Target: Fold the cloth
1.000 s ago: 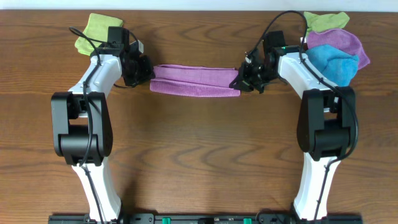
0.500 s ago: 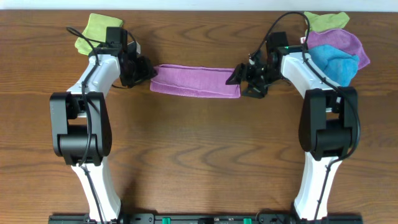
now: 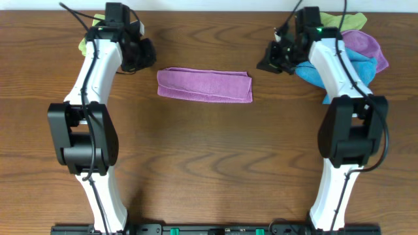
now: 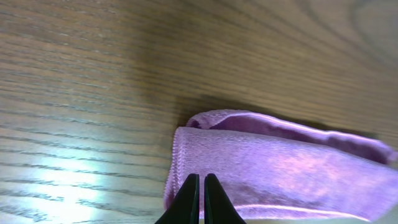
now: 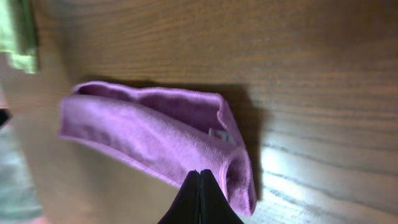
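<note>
The orchid-purple cloth [image 3: 204,85] lies on the table folded into a long flat strip. It also shows in the left wrist view [image 4: 280,168] and the right wrist view [image 5: 155,134], where its small white tag [image 5: 216,132] sits near the right end. My left gripper [image 3: 147,59] is raised behind the strip's left end, shut and empty [image 4: 200,182]. My right gripper [image 3: 269,63] is raised behind the strip's right end, shut and empty [image 5: 200,175]. Neither gripper touches the cloth.
A lime-green cloth [image 3: 91,36] lies at the back left behind my left arm. At the back right there is a pile with a green cloth [image 3: 346,21], a rounded purple cloth [image 3: 363,44] and a bright blue cloth [image 3: 356,65].
Both grippers let go of the strip's ends and pulled up and back toward the far edge. The cloth settled flat on the table.
</note>
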`<state>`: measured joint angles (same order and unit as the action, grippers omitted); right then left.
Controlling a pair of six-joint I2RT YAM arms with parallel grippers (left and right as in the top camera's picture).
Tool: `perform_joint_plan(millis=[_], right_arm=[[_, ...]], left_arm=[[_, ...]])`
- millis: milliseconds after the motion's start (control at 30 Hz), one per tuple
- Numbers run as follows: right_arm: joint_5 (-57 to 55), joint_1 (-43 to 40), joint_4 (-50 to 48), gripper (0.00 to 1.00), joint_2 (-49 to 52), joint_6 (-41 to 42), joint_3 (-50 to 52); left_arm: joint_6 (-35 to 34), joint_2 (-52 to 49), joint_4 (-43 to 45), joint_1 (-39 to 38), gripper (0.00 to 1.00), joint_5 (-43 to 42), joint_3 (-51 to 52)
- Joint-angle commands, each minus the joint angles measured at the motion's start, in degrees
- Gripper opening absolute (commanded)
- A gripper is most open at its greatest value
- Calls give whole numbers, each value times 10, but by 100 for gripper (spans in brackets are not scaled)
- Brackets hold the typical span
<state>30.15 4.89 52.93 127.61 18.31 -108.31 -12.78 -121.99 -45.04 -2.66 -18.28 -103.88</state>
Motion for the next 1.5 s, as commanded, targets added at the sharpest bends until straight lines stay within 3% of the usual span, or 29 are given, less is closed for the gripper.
perform_joint_plan(millis=[0, 267, 967, 1400, 1433, 1467], right_arm=[[-121, 45, 7, 1, 7, -24, -6], [-245, 103, -1, 1, 7, -36, -5], [-241, 105, 9, 1, 32, -53, -4], [-241, 95, 25, 1, 32, -77, -4], [-241, 89, 26, 9, 32, -77, -4], [-238, 84, 28, 25, 32, -79, -4]], left_arm=[[12, 8, -1, -25, 6, 85, 5], [12, -21, 16, -69, 6, 134, 11], [3, -113, -14, -106, 6, 132, 11], [-6, -117, -32, -106, 6, 137, 64], [-5, -117, -32, -106, 6, 138, 64], [-5, -117, -31, -106, 6, 137, 64]])
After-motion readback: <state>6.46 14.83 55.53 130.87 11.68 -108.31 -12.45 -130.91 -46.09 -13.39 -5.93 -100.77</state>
